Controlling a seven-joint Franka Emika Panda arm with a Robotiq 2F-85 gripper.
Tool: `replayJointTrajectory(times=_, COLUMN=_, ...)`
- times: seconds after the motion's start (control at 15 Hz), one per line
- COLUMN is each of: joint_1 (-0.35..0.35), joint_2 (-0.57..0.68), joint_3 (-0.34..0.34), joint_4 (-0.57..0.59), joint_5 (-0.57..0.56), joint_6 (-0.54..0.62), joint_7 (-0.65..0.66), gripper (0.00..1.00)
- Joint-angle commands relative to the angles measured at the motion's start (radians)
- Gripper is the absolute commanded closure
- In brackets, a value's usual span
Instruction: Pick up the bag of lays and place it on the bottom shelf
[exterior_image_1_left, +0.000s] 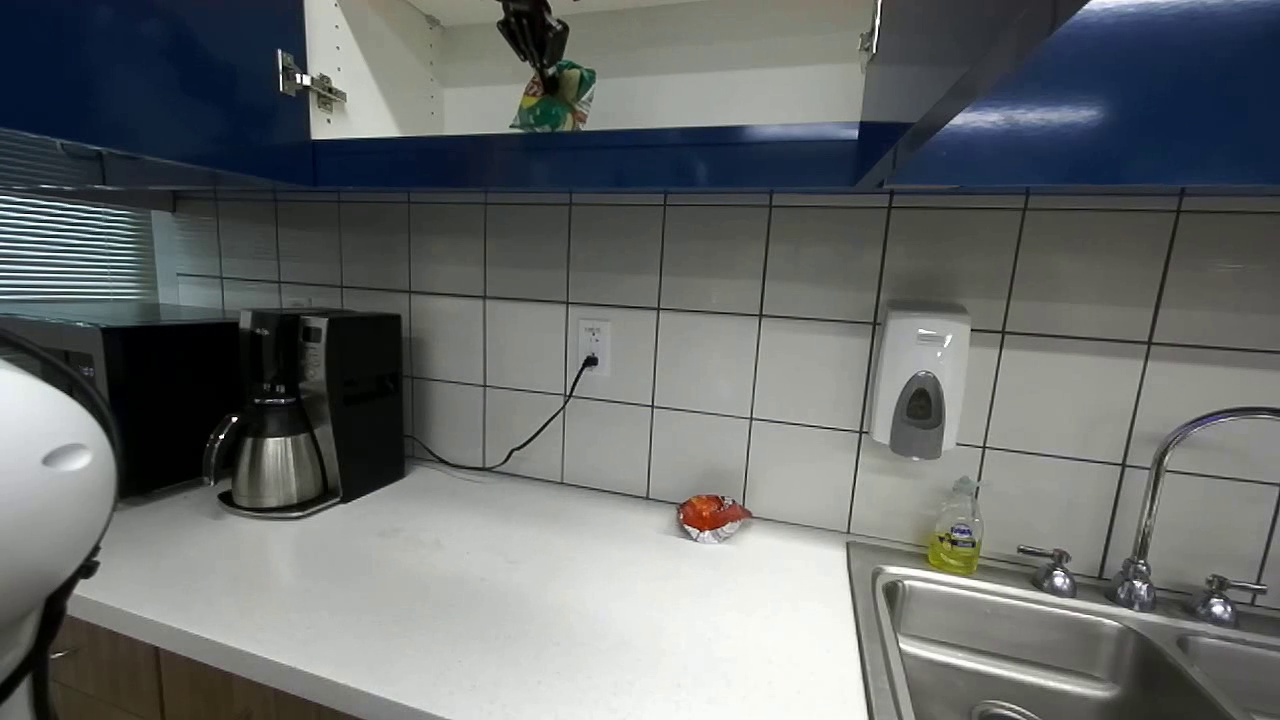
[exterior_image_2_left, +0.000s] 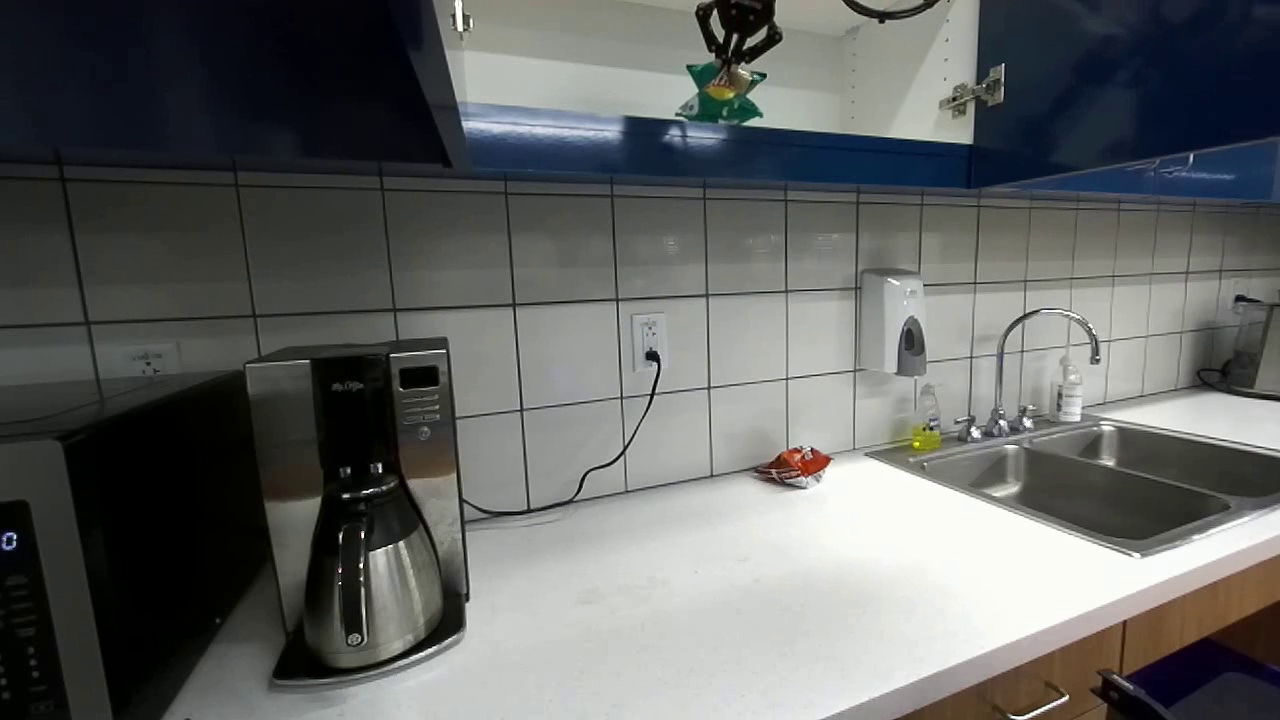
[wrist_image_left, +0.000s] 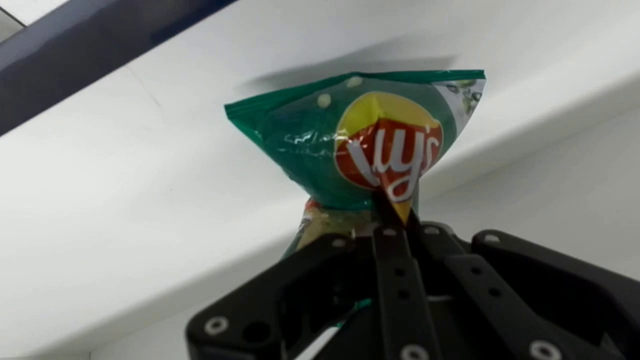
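Note:
The green Lay's bag (wrist_image_left: 310, 145) hangs or stands inside the open upper cabinet. It also shows in both exterior views (exterior_image_1_left: 558, 108) (exterior_image_2_left: 722, 104), just above the cabinet's blue front edge. My gripper (wrist_image_left: 395, 207) is shut on the bag and pinches it into a fold at the logo; the gripper shows in both exterior views (exterior_image_1_left: 548, 80) (exterior_image_2_left: 730, 62), fingers pointing down. The white bottom shelf (wrist_image_left: 125, 200) lies under the bag, with the bag's shadow close beside it. I cannot tell whether the bag touches the shelf, as its lower edge meets the blue edge in the exterior views.
The blue cabinet edge (exterior_image_1_left: 620, 158) runs along the shelf's front. Open blue doors (exterior_image_1_left: 150, 80) (exterior_image_2_left: 1120, 80) flank the opening. Below, the counter (exterior_image_1_left: 480, 600) bears a red bag (exterior_image_1_left: 712, 518), a coffee maker (exterior_image_1_left: 350, 400) and a microwave (exterior_image_1_left: 170, 400). A sink (exterior_image_1_left: 1000, 640) is beside it.

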Motion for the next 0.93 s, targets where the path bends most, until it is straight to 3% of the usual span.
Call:
replayJointTrajectory(times=0.0, joint_1=0.005, joint_2=0.081, joint_3=0.003, joint_4=0.124, joint_5=-0.029, joint_6=-0.058, joint_7=0.038, gripper=1.00)
replayJointTrajectory(times=0.27, joint_1=0.007, joint_2=0.124, joint_3=0.001, joint_4=0.176, joint_5=-0.031, joint_6=-0.088, joint_7=0.050, gripper=1.00)
replayJointTrajectory(times=0.33, joint_1=0.008, joint_2=0.132, joint_3=0.000, joint_4=0.187, joint_5=-0.032, joint_6=-0.095, joint_7=0.053, gripper=0.74)
replayJointTrajectory(times=0.47, joint_1=0.008, joint_2=0.147, joint_3=-0.001, joint_4=0.205, joint_5=-0.032, joint_6=-0.109, joint_7=0.059, gripper=0.66)
replayJointTrajectory(times=0.87, joint_1=0.008, joint_2=0.159, joint_3=-0.001, joint_4=0.234, joint_5=-0.021, joint_6=-0.137, joint_7=0.074, gripper=0.20)
